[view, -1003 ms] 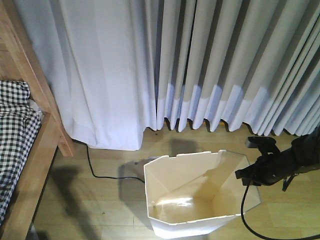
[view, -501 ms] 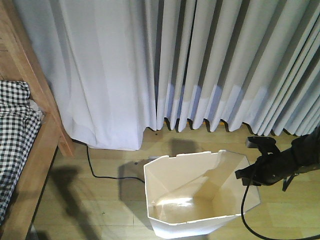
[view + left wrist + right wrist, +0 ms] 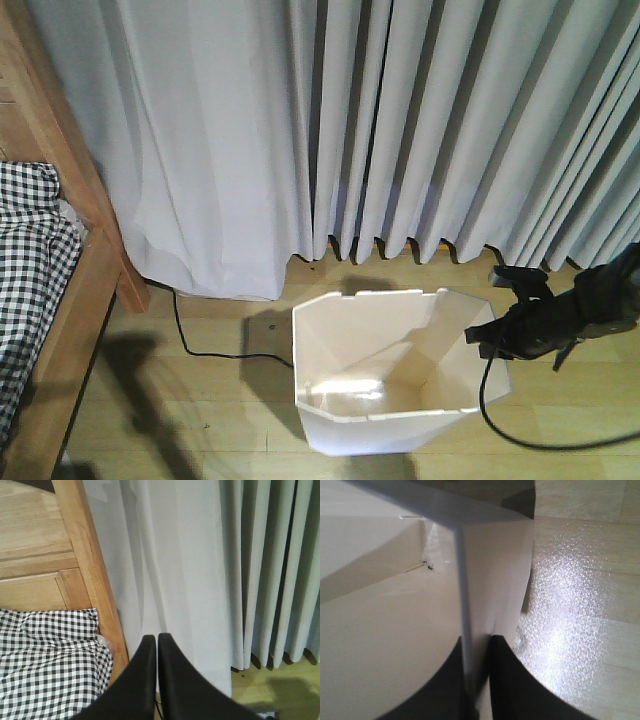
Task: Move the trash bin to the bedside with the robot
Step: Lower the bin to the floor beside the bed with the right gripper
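The trash bin (image 3: 372, 352) stands on the wooden floor (image 3: 200, 410) at the lower centre of the front view, just in front of the pale curtain (image 3: 400, 120). It is well apart from the bed (image 3: 92, 268), whose wooden frame and checked bedding fill the left edge. A black cable (image 3: 182, 335) lies on the floor between them.

The right fingers (image 3: 504, 680) are clenched on the bin's right-hand wall, one inside and one outside, pinching it just below the rim. The right arm (image 3: 560, 318) reaches in from the right edge. Gripping the rim probably gives the arm a handle to drag or carry the light bin sideways. From the far side it can draw the bin leftward to the bed without blocking its path.

The left fingers (image 3: 141, 680) are pressed together on nothing, held up facing the bed frame and curtain, likely to keep clear.

The bin is upright with its mouth facing up, so its long axis is vertical and it tapers toward the floor. Its rim spans widest from left to right in the frame
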Controlling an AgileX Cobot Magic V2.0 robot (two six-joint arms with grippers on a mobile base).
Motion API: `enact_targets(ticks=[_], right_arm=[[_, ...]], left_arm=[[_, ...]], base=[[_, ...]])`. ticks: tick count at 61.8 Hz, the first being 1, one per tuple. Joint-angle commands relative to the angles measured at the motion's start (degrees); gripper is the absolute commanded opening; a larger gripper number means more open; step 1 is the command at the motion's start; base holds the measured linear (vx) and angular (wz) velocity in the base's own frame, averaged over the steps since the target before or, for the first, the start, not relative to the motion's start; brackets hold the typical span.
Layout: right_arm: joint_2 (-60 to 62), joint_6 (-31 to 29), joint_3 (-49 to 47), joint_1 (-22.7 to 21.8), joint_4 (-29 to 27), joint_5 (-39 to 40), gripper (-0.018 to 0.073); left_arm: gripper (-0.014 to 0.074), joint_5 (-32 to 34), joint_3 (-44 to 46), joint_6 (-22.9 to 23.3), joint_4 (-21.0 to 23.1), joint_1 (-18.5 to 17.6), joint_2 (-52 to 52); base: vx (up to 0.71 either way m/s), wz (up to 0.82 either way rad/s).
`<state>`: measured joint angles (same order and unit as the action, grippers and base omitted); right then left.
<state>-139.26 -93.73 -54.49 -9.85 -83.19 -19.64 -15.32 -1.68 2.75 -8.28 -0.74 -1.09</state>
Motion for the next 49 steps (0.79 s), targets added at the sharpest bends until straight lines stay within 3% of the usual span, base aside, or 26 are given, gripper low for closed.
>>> enact_targets(ticks=[1,49], right_arm=[[0.3,1.2,-3.9,-0.2,-2.1,-8.3,-0.0007],[-23.2,5.8,-28.7,-0.2,-2.0,-10.4,-0.0007]], left_arm=[[-0.0006,4.2,-1.6,0.5,0.2,-0.4,-0.5],[-0.0006,4.2,-1.6,0.5,0.2,-0.4,-0.5]], base=[[0.00,0.00],[0.00,0.00]])
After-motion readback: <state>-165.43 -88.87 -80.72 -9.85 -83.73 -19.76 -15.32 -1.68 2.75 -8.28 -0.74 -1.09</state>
